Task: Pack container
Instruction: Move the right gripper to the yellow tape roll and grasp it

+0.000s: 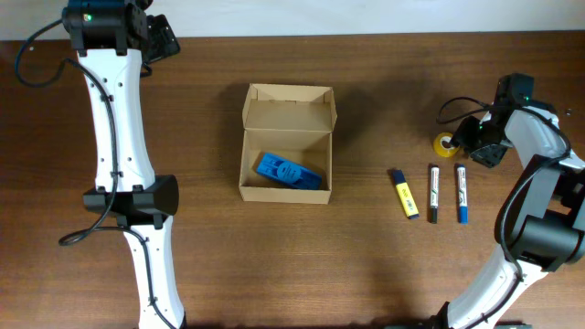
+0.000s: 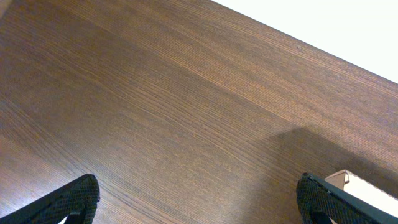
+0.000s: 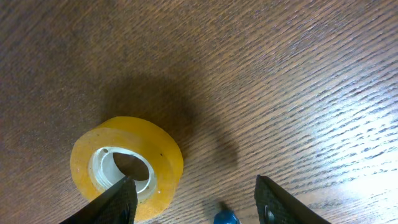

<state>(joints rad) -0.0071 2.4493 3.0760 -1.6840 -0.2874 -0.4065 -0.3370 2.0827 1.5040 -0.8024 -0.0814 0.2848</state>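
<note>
The container (image 1: 286, 143) is a brown cardboard box standing mid-table with its flap lid folded back; a blue object (image 1: 287, 172) lies inside. My right gripper (image 1: 472, 137) hovers open just right of a yellow tape roll (image 1: 445, 143). In the right wrist view the tape roll (image 3: 127, 163) lies flat at lower left. One finger (image 3: 115, 202) overlaps its white core, and the gripper (image 3: 196, 202) holds nothing. My left gripper (image 1: 164, 38) is at the far left corner. It stands wide open (image 2: 199, 202) over bare wood, with a corner of the container (image 2: 364, 186) at the right edge.
Three markers lie side by side right of the box: a yellow-and-blue one (image 1: 403, 194), a black one (image 1: 433, 193) and a blue one (image 1: 462, 194). A blue marker tip (image 3: 225, 218) shows between my right fingers. The table's far edge runs behind the left gripper.
</note>
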